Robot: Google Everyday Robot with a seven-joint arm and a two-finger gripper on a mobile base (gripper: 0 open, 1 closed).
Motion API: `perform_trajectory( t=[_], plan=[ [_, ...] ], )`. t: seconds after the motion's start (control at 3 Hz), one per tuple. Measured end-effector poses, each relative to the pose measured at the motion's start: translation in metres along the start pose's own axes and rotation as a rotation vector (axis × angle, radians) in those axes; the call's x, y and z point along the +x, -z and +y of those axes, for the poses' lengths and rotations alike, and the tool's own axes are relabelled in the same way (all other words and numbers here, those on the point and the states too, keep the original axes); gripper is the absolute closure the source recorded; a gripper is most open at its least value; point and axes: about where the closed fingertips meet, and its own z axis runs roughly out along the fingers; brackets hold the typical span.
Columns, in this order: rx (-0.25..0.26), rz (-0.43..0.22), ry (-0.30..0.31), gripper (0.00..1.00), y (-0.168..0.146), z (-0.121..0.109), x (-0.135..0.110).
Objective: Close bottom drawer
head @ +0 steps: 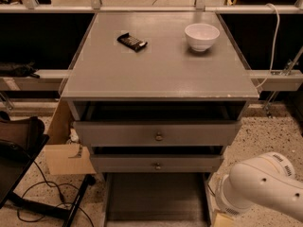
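Bottom drawer (156, 197) stands pulled out toward the near edge, under the middle drawer (189, 163), its dark inside showing. Gripper (221, 220) sits low at near right, just beside it; whether it is open or closed cannot be told.

The grey cabinet's flat top (156, 65) looks matt and smooth, like the dark grey inside of the bottom drawer (156, 197). A white round bowl (201, 36) near the far right corner shines glossy. Below the front right corner, the cream gripper (221, 220) looks matt under a smooth white plastic arm (260, 183).
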Motion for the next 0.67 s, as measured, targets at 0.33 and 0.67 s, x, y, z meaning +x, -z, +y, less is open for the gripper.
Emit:
perform_trajectory(
  t=[0.33,0.67],
  plan=[
    [-0.008,0.004,-0.007,0.0,-0.009,0.001,0.0],
    [-0.012,0.009,0.012,0.0,-0.024,0.0,-0.006]
  ],
)
